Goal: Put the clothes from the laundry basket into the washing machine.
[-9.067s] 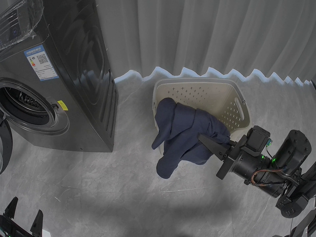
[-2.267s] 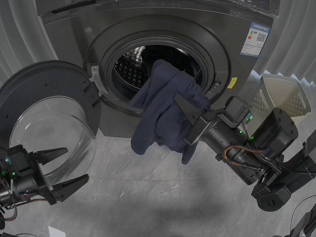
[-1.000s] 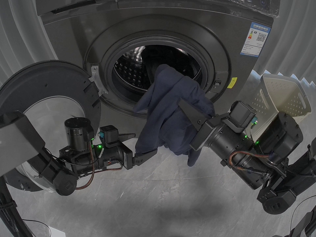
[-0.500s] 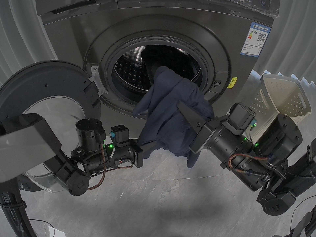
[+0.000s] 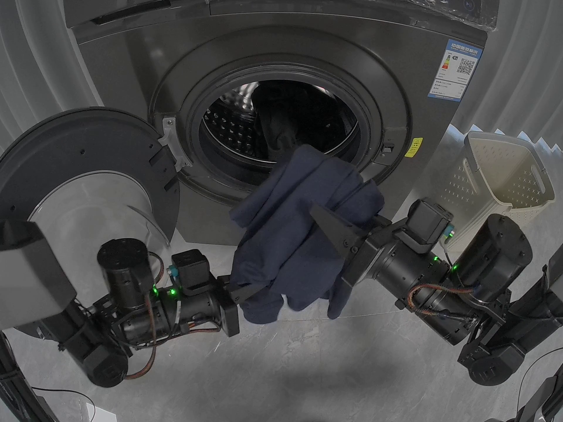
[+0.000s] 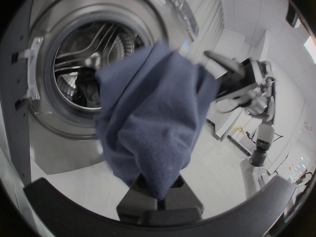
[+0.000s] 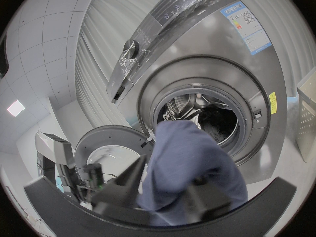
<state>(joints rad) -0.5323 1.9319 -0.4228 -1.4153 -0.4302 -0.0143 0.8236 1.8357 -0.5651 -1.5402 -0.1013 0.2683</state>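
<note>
In the head view, the washing machine (image 5: 146, 60) filled the upper part of the frame. Its round door (image 5: 88, 147) hung open at the left and its drum (image 5: 234, 124) was exposed, with some dark clothing (image 5: 281, 124) already inside. At the centre, a navy garment (image 5: 293, 218) hung bunched in front of the lower lip of the opening, outside the drum. Its long axis ran on a slant, from a rounded top near centre-right down to a loose end at lower centre-left. The right pincer (image 5: 322, 232) came in from the lower right and was opening on the upper bunch, one dark finger lying across the cloth. The left pincer (image 5: 249, 293) came in from the lower left and met the garment's lowest end. The pale laundry basket (image 5: 498, 171) stood on the grey floor (image 5: 281, 370) at the right edge, beside the machine. A curtain (image 5: 35, 42) hung behind.

In the left wrist view, the garment (image 6: 154, 116) narrowed to a tip that sat pinched between the left pincer's (image 6: 161, 198) two fingers, which were closed on it. Beyond it were the open drum and the right arm.

In the right wrist view, the garment (image 7: 187, 158) was draped over and between the right pincer's fingers, its rounded top pointing toward the opening. The open door and the left arm lay beyond.
</note>
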